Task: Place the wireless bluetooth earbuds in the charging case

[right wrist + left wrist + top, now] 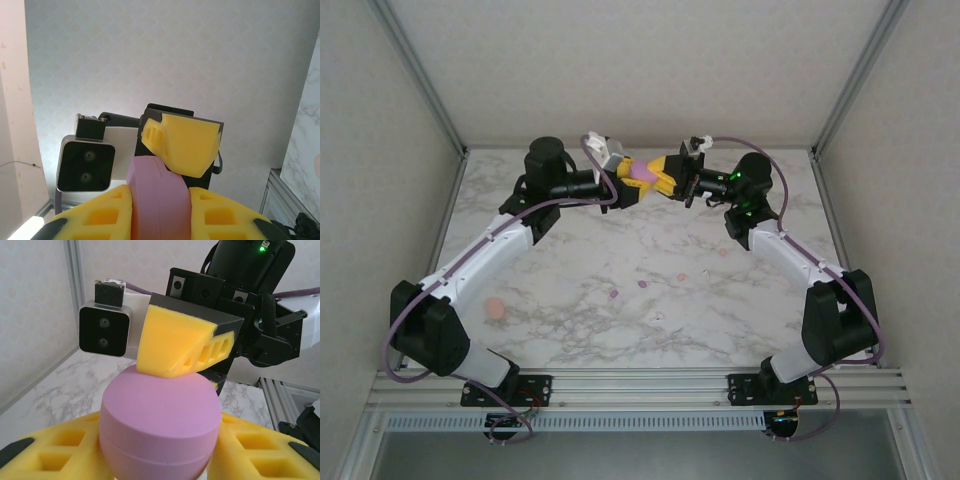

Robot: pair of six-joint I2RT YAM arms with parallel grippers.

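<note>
Purple and pebble-shaped, the case (642,172) hangs in the air over the far edge of the surface (570,335), caught between both arms. We read the left pincer (160,445) as closed on it across its wide body, one yellow finger on each side. The right pincer (160,210) is also closed on it, nipping it the other way. From the left wrist we see one right finger pressed on the case's top, and from the right wrist the case sits edge-on between that pincer's own fingers. Its seam runs level in the left wrist view and the lid looks shut.

The buds (642,284) are not near either pincer. They lie on the surface around its middle, well below the case and toward the near edge: two purple ones close together, and a pink bud (682,277) beside them. Another pink one (723,252) lies nearer the right edge, close to the right arm. We think we see a white speck nearer us but cannot be sure. A peach disc (495,308) sits toward the left edge.

As we judge it, the lid must open first. One pincer must then let go and reach down and nearward. The right arm looks nearer the pink buds, and the purple ones lie about midway.
</note>
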